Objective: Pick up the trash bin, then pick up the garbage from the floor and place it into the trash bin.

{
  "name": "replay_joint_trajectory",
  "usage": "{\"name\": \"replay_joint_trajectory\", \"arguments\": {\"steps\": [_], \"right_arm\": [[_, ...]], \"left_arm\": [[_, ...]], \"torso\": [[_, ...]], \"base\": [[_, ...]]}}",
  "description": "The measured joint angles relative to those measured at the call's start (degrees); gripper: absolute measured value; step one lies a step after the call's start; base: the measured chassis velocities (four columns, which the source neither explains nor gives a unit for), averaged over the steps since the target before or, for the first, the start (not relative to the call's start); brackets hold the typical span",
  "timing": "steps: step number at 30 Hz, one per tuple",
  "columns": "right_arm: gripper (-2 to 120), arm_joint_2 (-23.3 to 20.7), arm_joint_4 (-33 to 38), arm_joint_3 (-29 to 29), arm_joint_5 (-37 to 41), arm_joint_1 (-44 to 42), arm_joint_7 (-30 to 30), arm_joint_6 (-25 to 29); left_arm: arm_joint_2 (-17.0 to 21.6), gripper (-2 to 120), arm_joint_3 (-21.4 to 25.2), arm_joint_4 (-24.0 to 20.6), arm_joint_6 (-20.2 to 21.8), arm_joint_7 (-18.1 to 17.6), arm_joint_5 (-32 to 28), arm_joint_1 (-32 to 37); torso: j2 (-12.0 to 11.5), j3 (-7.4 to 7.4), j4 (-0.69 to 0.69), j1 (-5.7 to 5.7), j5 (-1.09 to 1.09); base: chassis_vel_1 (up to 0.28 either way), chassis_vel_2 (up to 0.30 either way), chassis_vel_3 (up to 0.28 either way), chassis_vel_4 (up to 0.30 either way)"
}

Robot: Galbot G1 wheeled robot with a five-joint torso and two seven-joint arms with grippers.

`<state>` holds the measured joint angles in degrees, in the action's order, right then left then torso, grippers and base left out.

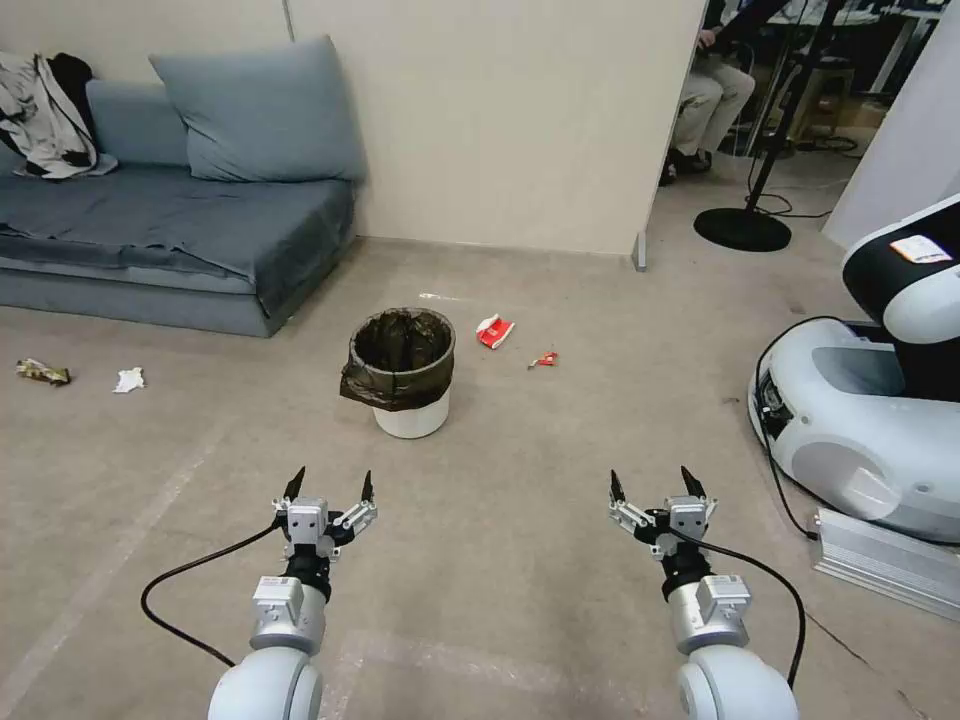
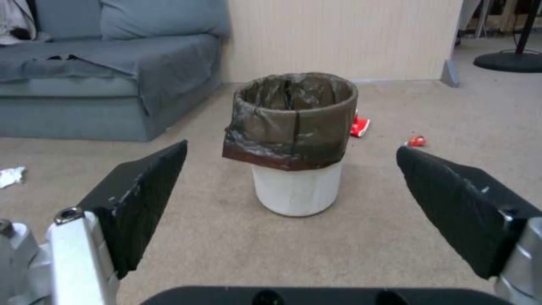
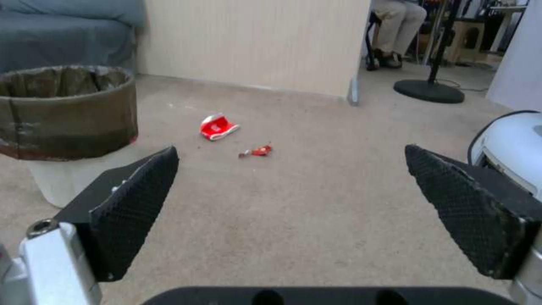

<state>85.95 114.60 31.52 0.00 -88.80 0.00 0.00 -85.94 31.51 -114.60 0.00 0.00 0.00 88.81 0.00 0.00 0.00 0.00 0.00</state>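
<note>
The trash bin (image 1: 405, 375) (image 2: 294, 144) (image 3: 67, 127) is a small white bucket lined with a dark bag, standing upright on the floor ahead. Garbage lies around it: a red-and-white carton (image 1: 494, 330) (image 2: 360, 126) (image 3: 217, 126) and a small red wrapper (image 1: 544, 359) (image 2: 416, 141) (image 3: 257, 151) to its right, a white tissue (image 1: 129, 379) (image 2: 11, 176) and a brownish wrapper (image 1: 43, 372) far left. My left gripper (image 1: 331, 487) (image 2: 291, 169) hangs open, short of the bin. My right gripper (image 1: 652, 485) (image 3: 291, 169) is open too, nearer me than the red litter.
A grey sofa (image 1: 180, 220) stands at the back left and a beige partition wall (image 1: 500, 120) behind the bin. Another white robot base (image 1: 860, 420) with a cable and a metal rail (image 1: 885, 565) sits at the right. A floor stand (image 1: 745, 228) is beyond the wall.
</note>
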Motion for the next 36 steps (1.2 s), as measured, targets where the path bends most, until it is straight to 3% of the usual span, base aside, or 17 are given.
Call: {"name": "replay_joint_trajectory", "arguments": {"steps": [7,11,17,19,24,36], "right_arm": [[100,0.11,0.54,0.11,-0.01,-0.3,-0.01,0.0],[100,2.25,7.47,1.56,-1.01,-4.77,-1.11,0.02],[100,4.19,13.78,2.87,-1.97,-8.82,-2.18,0.16],[100,5.45,17.76,3.71,-2.58,-11.36,-2.82,0.23],[100,6.17,20.33,4.63,-1.23,-13.02,-3.65,0.32],[100,6.12,19.02,4.89,-0.22,-12.91,-4.05,0.38]], "left_arm": [[-0.05,100,-0.01,-0.45,-0.09,-0.02,-0.05,0.44],[-0.98,100,-0.68,-7.49,-3.23,-1.15,-0.98,5.92],[-1.79,100,-1.26,-13.33,-5.95,-2.19,-1.76,10.53],[-2.29,100,-1.62,-17.18,-7.69,-2.84,-2.26,13.54],[-3.07,100,-2.17,-22.92,-10.37,-3.83,-3.0,18.0],[-2.45,100,-1.56,-22.11,-8.26,-4.13,-3.2,18.83]], "torso": [[-0.01,0.0,0.0,0.0,0.0],[0.0,0.0,0.0,0.0,0.0],[0.0,0.0,0.0,0.0,0.0],[0.0,-0.01,0.0,0.0,0.0],[0.02,-0.01,0.01,0.0,0.04],[0.01,-0.01,0.0,0.0,0.0]], "base": [[0.0,0.0,0.0,0.0],[0.0,0.0,0.0,0.0],[0.0,0.0,0.0,0.0],[0.0,0.0,0.0,0.0],[0.0,0.0,0.0,0.0],[0.0,0.0,0.0,0.0]]}}
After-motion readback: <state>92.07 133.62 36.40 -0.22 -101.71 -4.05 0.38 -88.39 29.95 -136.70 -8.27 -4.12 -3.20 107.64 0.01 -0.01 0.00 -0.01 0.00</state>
